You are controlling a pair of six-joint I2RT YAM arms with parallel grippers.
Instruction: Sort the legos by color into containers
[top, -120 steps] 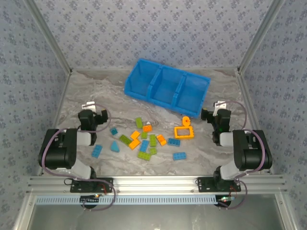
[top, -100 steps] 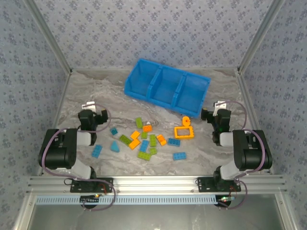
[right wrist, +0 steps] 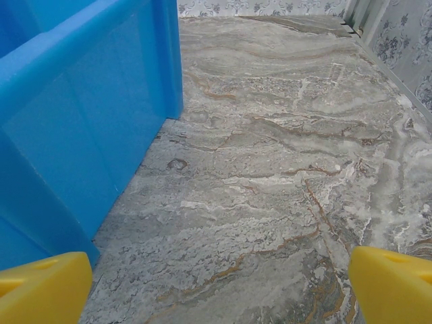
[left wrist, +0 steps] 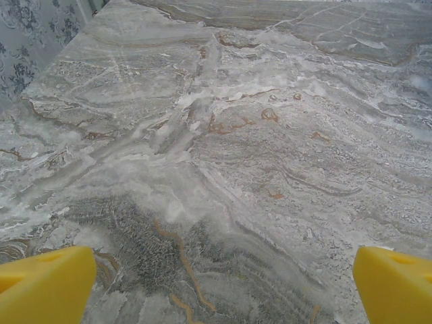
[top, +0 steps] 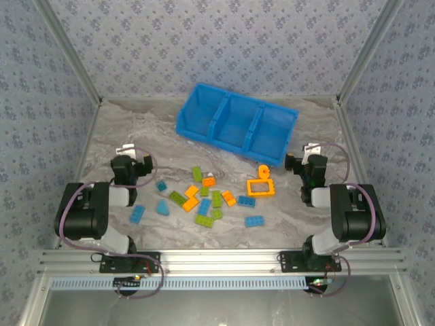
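Blue-grey patterned wallpaper (top: 217,41) closes in three sides of a marbled grey worktop (top: 136,129). Towards the back of it, set at a slant, stands the bright blue bin (top: 197,129) with its three open compartments side by side.

The legos (top: 217,198) lie loose on the worktop in front of the bin, between the two arms and apart from both sets of jaws. They are a mix of lime green, orange and blue bricks. The orange frame piece (top: 260,187) lies at the right of the scatter with a small orange piece (top: 263,170) just behind it. A blue brick (top: 255,221) lies nearer the front. Out on the left lie a blue brick (top: 138,214) and a teal wedge (top: 163,208).

The left gripper (top: 141,166) sits low at the left edge of the scatter, a small teal brick (top: 162,185) near it. In its wrist view (left wrist: 216,283) the yellow jaws stand wide, with bare marble between them.

The right gripper (top: 297,163) sits just beside the bin's near right corner, the orange frame piece near on its left. In its wrist view (right wrist: 216,290) the jaws are likewise spread wide and holding nothing. The bin's blue wall (right wrist: 81,135) rises ahead on the left.
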